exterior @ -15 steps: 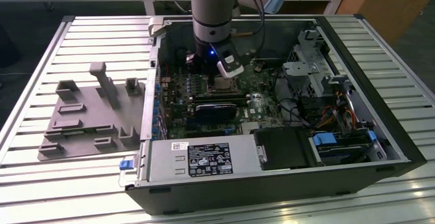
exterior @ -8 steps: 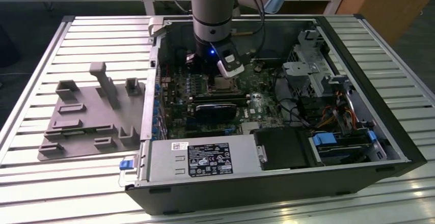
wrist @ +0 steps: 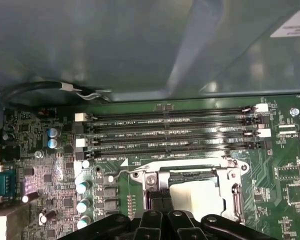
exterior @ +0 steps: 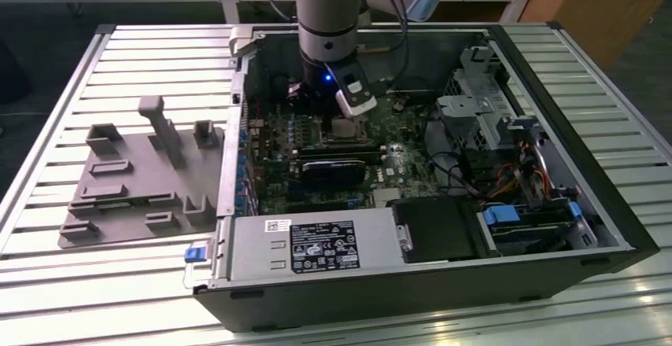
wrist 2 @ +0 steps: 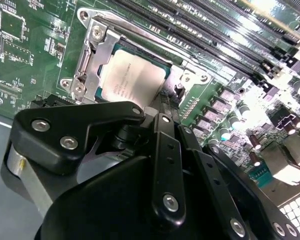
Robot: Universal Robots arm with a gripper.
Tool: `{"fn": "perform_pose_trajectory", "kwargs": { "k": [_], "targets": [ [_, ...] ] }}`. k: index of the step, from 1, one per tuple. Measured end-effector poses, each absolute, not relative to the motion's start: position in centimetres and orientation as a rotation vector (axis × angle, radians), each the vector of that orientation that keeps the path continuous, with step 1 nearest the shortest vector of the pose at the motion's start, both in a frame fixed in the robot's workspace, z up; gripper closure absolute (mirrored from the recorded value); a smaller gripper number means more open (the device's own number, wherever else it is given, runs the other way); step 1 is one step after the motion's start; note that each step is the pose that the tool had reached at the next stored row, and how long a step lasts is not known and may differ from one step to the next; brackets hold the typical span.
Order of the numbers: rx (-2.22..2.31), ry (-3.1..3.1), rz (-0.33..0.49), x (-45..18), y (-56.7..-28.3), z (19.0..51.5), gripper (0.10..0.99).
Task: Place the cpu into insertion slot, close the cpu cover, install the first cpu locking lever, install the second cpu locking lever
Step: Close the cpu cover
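The cpu (wrist 2: 135,75) is a pale silver square lying flat in the insertion slot (exterior: 345,130) on the green motherboard; it also shows as cpu (wrist: 195,192). The silvery cpu cover (wrist 2: 87,65) lies down around its edges, and the same cover (wrist: 230,175) frames it in the first wrist view. A thin wire locking lever (wrist: 121,173) runs along one side of the socket. My gripper (wrist 2: 166,102) hangs right at the socket's edge, fingers together with nothing visible between them. In the exterior view the gripper (exterior: 355,104) is inside the open case, just above the socket.
Long black memory slots (wrist: 170,132) run beside the socket. A black card (exterior: 336,169) sits just in front of it, with a power supply (exterior: 310,244) nearer. A drive cage and cables (exterior: 483,118) fill the case on the exterior view's right. A grey fixture (exterior: 137,181) lies outside on the slatted table.
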State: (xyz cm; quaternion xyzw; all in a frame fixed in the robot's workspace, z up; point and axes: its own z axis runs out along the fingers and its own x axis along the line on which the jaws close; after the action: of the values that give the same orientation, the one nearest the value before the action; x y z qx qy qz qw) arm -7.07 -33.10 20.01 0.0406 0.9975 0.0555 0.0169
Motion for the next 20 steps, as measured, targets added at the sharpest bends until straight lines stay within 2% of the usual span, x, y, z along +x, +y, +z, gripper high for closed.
{"fn": "perform_pose_trajectory", "kwargs": {
  "k": [6,20],
  "targets": [
    [0.125,3.102,0.114,-7.02,-32.82,19.92,0.980],
    [0.124,3.102,0.111,-6.85,-32.73,20.33,0.980]
  ]
}}
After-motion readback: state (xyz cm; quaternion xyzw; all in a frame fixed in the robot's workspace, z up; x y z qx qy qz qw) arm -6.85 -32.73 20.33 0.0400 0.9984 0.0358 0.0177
